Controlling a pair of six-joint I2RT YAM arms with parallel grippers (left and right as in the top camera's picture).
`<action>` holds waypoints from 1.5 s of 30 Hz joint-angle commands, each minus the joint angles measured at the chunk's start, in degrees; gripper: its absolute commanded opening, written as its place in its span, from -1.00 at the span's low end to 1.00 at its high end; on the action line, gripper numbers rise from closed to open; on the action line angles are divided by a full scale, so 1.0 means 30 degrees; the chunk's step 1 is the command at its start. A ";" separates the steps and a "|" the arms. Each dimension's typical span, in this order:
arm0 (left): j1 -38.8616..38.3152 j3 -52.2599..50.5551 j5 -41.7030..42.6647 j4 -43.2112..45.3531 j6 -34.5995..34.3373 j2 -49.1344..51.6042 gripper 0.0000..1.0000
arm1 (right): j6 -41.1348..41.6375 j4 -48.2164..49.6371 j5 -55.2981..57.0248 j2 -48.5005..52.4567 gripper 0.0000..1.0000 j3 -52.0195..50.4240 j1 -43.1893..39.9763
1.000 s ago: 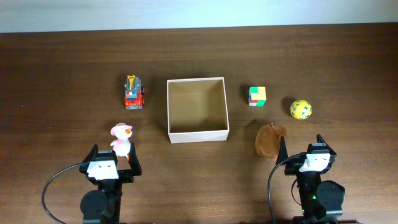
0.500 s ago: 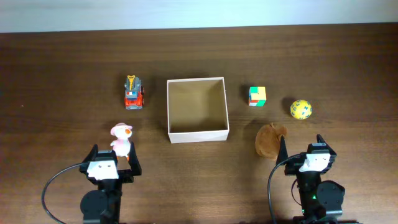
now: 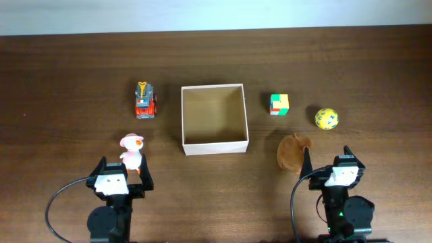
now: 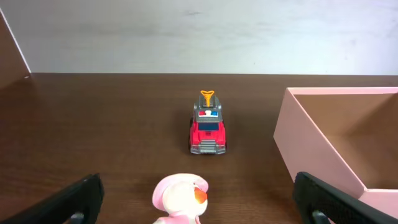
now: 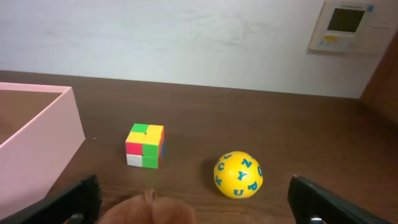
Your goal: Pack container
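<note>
Change since earlier frames: none. Both my arms and every item lie where they did a second ago.

1. Left gripper (image 3: 121,164): released, jaws spread wide, holding nothing. Parked at the near edge of the table (image 3: 67,81).
2. Right gripper (image 3: 325,150): released, jaws spread wide, holding nothing. Parked at the near edge, to the right.
3. Duck (image 3: 131,150): pink-and-white toy, lying down, just ahead of my left jaws and roughly between them in the left wrist view. Not touched.
4. Brown toy (image 3: 291,153): soft-looking lump, kind unclear, just beside my right gripper's inner finger. Not held.
5. Truck (image 3: 144,100): red toy, beyond the duck, near the container's left wall but apart from it.
6. Container (image 3: 214,144): mid-table between my two arms, open top, nothing inside.
7. Cube (image 3: 279,103): coloured puzzle cube, near the container's right wall.
8. Ball (image 3: 326,118): yellow with blue letters, right of the cube, apart from it.

Step in hand, as I judge it: the very start, since no toy is packed yet.

Next move calls for: one arm to reach forward over its nearest toy, duck or brown toy, lower with jaws straddling it, and close. The ball may roll if nudged, and the duck is lying down, so it needs a grip across the body.
</note>
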 commanded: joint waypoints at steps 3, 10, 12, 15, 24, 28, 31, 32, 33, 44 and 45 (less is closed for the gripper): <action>0.0109 -0.0255 0.0284 -0.0022 0.0372 -0.0211 0.99 | 0.0160 0.0007 0.0022 -0.0146 0.98 -0.0204 -0.0160; 0.0109 -0.0255 0.0284 -0.0022 0.0372 -0.0211 0.99 | 0.0160 0.0000 0.0022 -0.0146 0.98 -0.0204 -0.0160; 0.0109 -0.0255 0.0284 -0.0015 0.0372 -0.0211 0.99 | 0.0168 0.0007 0.0015 -0.0146 0.98 -0.0204 -0.0160; 0.0109 -0.0255 0.0284 -0.0022 0.0372 -0.0211 0.99 | 0.0160 0.0007 -0.0036 -0.0146 0.98 -0.0204 -0.0160; 0.0109 -0.0255 0.0284 -0.0015 0.0372 -0.0211 0.98 | 0.0095 0.0284 0.1056 -0.0146 0.98 -0.0204 -0.0160; 0.0109 -0.0255 0.0284 -0.0022 0.0372 -0.0211 0.99 | 0.0160 0.0335 0.0976 -0.0146 0.98 0.0466 -0.0160; 0.0109 -0.0255 0.0284 -0.0015 0.0372 -0.0211 0.99 | 0.0160 0.0131 0.1814 0.0058 0.98 0.1428 -0.0160; 0.0109 -0.0255 0.0284 -0.0022 0.0372 -0.0211 0.99 | 0.0160 0.0131 0.2120 0.0233 0.98 0.1792 -0.0160; 0.0109 -0.0255 0.0284 -0.0022 0.0372 -0.0211 0.99 | 0.0153 0.0124 0.2200 0.0474 0.98 0.2244 -0.0160; 0.0109 -0.0255 0.0284 -0.0022 0.0372 -0.0211 0.99 | 0.0160 -0.4124 0.2535 0.9413 0.98 1.0928 -0.0160; 0.0109 -0.0255 0.0284 -0.0022 0.0372 -0.0211 0.99 | 0.0153 -0.4860 0.2572 1.0491 0.98 1.1912 -0.0160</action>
